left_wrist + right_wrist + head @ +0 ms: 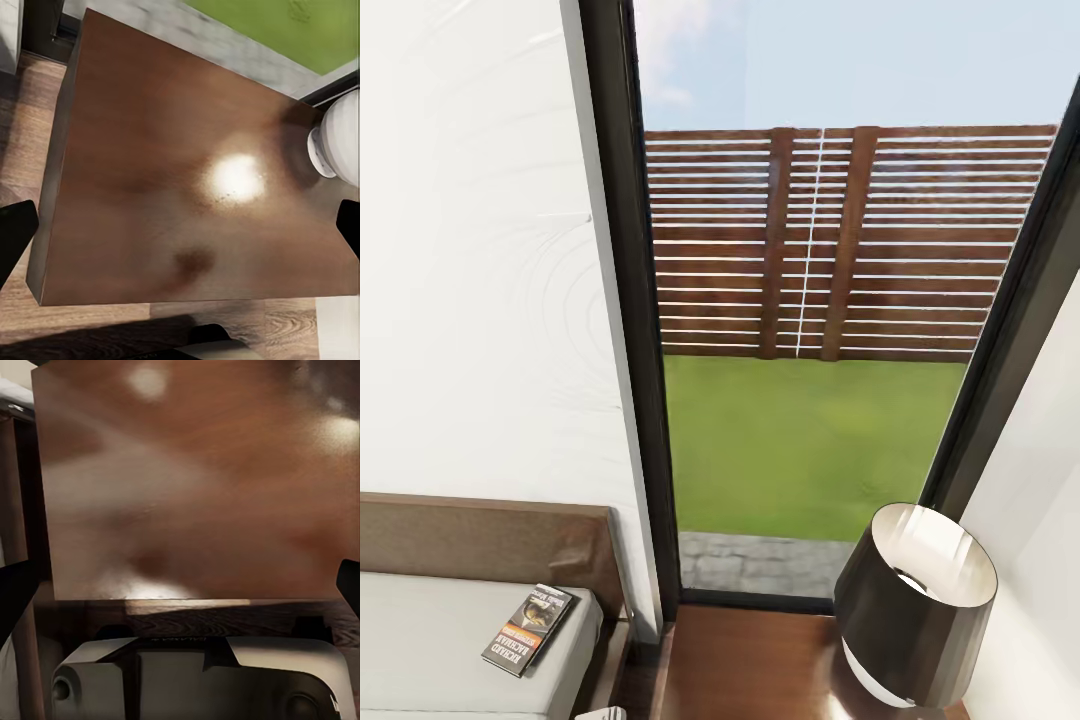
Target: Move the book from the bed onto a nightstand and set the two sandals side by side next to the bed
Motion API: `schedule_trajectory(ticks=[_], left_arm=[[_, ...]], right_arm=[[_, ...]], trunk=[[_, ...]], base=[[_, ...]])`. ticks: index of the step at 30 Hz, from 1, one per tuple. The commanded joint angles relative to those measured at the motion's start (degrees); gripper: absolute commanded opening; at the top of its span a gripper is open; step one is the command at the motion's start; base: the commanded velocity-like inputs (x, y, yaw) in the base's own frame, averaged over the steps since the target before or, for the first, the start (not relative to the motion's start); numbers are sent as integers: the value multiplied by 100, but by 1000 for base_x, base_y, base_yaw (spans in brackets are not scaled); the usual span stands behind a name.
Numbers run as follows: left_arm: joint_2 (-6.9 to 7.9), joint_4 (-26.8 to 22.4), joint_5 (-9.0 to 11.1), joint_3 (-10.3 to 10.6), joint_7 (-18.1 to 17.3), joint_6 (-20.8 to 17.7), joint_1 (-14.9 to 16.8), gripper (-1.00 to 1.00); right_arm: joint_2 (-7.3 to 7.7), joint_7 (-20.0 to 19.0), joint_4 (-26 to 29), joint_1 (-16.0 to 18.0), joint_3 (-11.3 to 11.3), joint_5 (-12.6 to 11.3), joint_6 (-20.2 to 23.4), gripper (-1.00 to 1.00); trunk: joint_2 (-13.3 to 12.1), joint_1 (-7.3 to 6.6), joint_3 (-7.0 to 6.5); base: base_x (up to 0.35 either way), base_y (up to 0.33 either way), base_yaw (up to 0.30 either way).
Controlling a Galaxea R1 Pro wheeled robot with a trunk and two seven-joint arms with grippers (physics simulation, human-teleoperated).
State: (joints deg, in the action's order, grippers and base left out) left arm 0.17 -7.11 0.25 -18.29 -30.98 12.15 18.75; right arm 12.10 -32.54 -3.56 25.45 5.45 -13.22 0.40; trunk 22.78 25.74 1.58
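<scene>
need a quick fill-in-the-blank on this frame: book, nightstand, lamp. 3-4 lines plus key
1. The book lies on the ____, near its corner by the headboard.
2. The lamp with the dark shade stands on the ____.
3. Through the window, beyond the grass, stands a slatted brown ____.
4. In the left wrist view, the glossy top of the nightstand has ____ book on it.

Missing words: bed; nightstand; fence; no

Dark orange-banded book flat on the pale bed corner, glossy brown nightstand alongside
</scene>
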Motion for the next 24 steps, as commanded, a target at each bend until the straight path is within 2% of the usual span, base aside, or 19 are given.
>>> schedule_trajectory(ticks=[1,11,24], left_arm=[[1,8,2,-17,-25,15,6,100],[16,2,2,-25,-46,15,6,100],[19,-1,2,-24,-49,13,6,100]], right_arm=[[3,-28,-22,11,44,-16,4,100],[3,-33,-22,12,44,-21,4,100],[3,-33,-22,12,44,-23,4,100]], trunk=[[14,4,13],[14,4,26],[14,4,133]], base=[[0,0,0],[0,0,0],[0,0,0]])
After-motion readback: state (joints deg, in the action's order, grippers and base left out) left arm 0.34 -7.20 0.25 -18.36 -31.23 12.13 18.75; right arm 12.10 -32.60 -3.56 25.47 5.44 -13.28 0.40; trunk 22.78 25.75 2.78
